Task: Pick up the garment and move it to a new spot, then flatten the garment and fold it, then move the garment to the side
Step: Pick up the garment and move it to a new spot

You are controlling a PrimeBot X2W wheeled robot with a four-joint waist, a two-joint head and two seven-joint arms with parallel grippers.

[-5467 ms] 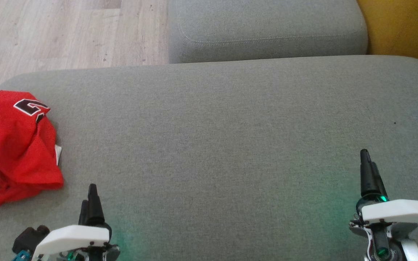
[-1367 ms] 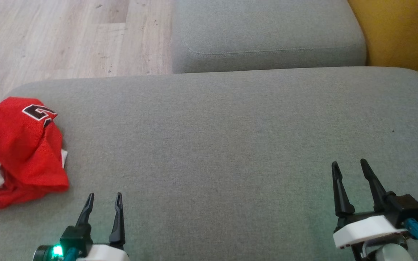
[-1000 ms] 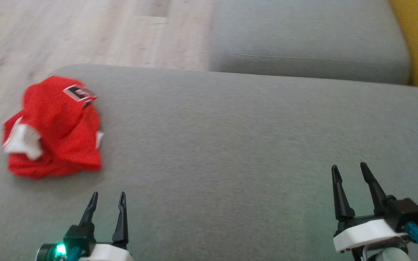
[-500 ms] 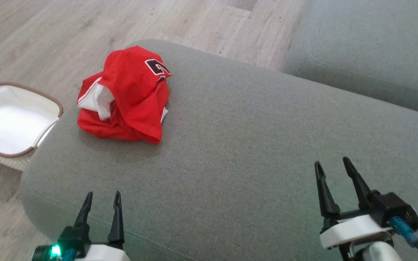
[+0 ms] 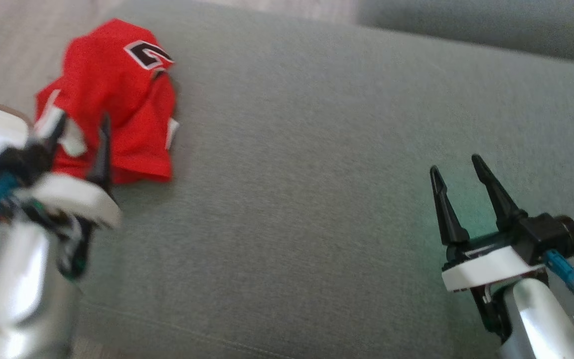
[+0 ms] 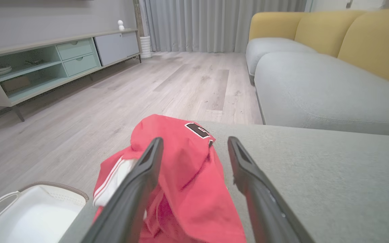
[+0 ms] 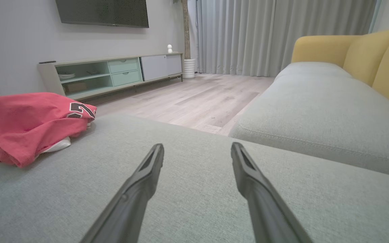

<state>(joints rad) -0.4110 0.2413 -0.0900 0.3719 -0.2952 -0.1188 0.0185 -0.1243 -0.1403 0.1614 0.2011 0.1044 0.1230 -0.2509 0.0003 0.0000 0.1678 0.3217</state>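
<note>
While garment [image 6: 184, 168] is lying crumpled just ahead of wide-spread, empty left fingers [image 6: 140, 175], right fingers [image 5: 445, 212] are hanging wide, empty; pickup, flattening, folding are awaiting.

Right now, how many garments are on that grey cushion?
1: a crumpled red garment at the cushion's left end, before the left gripper. Others could hide underneath.
</note>
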